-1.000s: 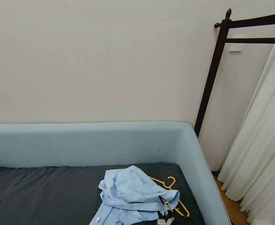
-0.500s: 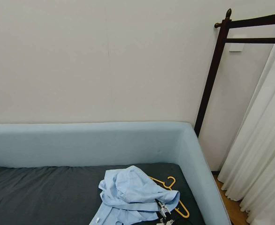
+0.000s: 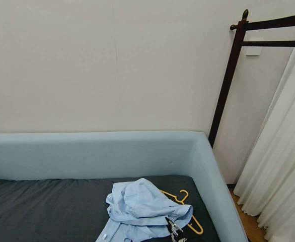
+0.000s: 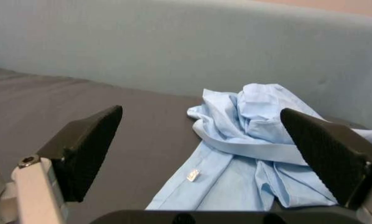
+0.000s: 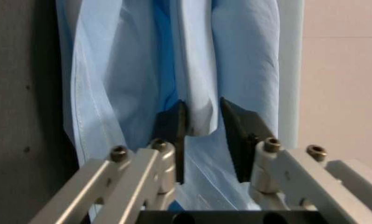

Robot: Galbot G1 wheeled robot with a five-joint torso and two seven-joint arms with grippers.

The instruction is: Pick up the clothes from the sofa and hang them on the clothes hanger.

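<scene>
A fold of the blue shirt (image 3: 137, 201) is being closed on by the right claw (image 5: 203, 116) at the right end of the sofa (image 3: 87, 151) (the rack (image 3: 228, 75) is set farther right); the left claw (image 4: 204, 154) is held spread nearby.

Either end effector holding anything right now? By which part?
The right end effector is still closing on a bunched fold of the light blue shirt, at the shirt's edge nearest the robot. The left end effector is open and holds nothing.
</scene>
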